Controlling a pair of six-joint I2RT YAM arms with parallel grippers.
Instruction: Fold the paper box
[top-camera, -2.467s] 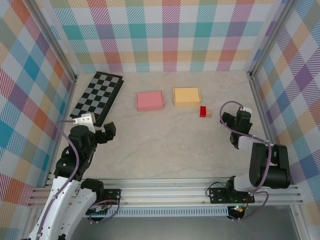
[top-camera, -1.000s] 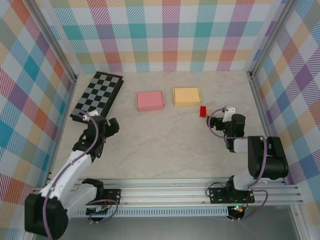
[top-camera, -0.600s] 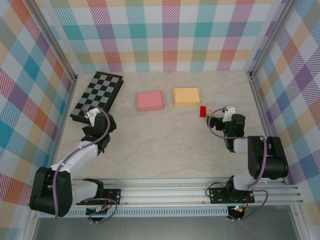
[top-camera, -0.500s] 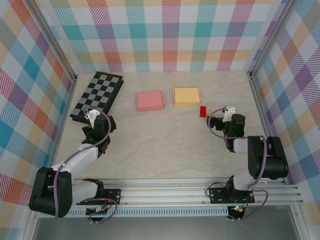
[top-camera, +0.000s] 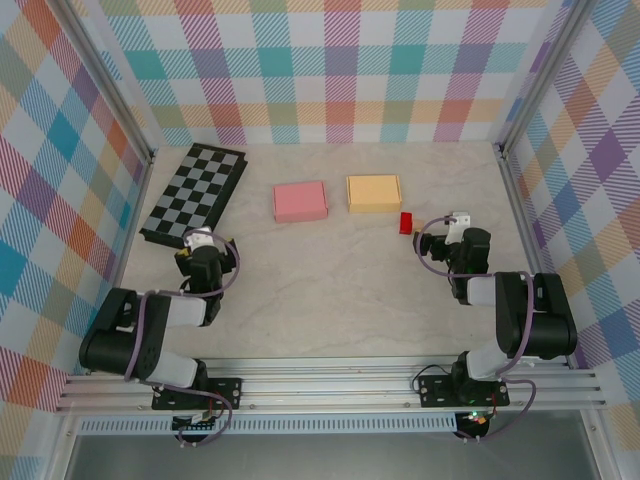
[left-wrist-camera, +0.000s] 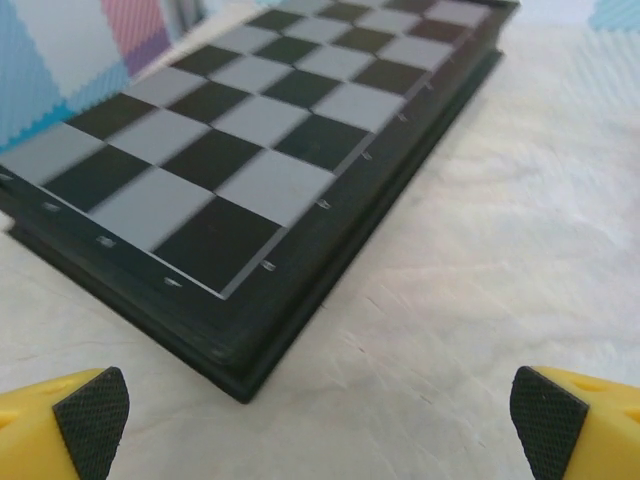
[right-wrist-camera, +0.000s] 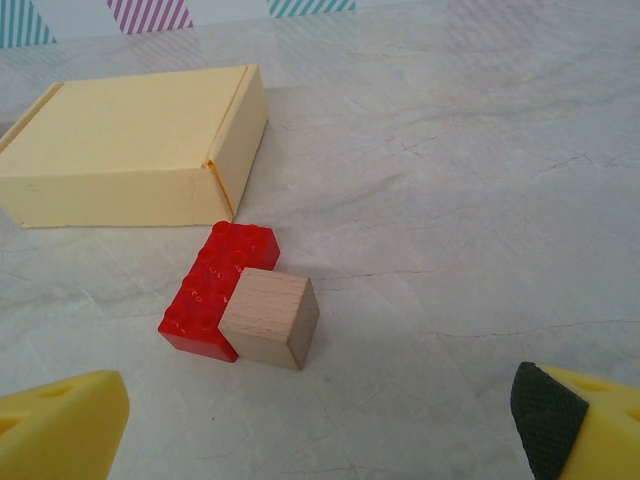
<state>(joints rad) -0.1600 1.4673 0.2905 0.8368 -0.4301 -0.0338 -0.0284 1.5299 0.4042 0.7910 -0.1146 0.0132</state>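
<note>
Pale marbled stone pattern covers your tabletop (top-camera: 330, 290), which is boxed in by pastel plaid walls (top-camera: 340, 70). Toward the far side lie two flat, closed paper boxes: a pink paper box (top-camera: 300, 201) and, just to its right, a yellow paper box (top-camera: 373, 192), apart from each other and with their flaps down. Near the yellow box's right front corner you have a small red studded brick (top-camera: 405, 222) with a plain wooden cube (right-wrist-camera: 270, 318) pressed against it. In the right wrist view the brick sits just in front of the yellow box (right-wrist-camera: 130, 150). A black-and-grey folding chessboard (top-camera: 195, 192) lies at an angle on the left. Your left tool (top-camera: 203, 250) sits low over the tabletop beside the chessboard's near corner, its yellow fingers (left-wrist-camera: 85, 415) spread wide with nothing between them. Your right tool (top-camera: 430, 242) is also low, aimed at the brick and cube, released and empty, its padded fingers (right-wrist-camera: 560, 425) far apart. Neither tool touches either box.
</note>
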